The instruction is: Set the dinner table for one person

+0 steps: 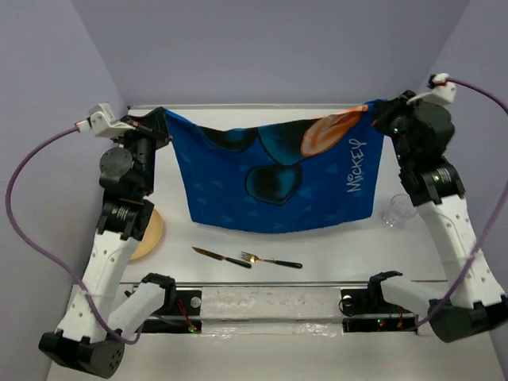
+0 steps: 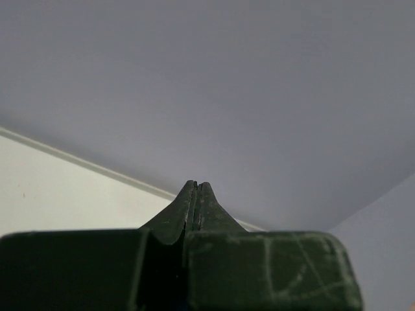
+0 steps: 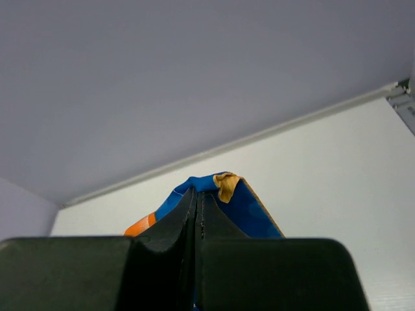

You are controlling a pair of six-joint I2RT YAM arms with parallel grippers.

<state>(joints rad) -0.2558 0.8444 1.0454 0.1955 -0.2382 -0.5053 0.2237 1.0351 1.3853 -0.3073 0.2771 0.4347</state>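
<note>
Tabletop [image 1: 341, 248] lies straight below your left end effector [image 1: 156, 121] and right end effector [image 1: 382, 113], each pinched shut on a top corner of the blue mat [image 1: 278, 178], which hangs stretched left-to-right, neither arm nearer.

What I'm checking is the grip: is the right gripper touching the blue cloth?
Touching. The right wrist view shows the right gripper shut on the blue cloth, which bunches out past its tips.
</note>
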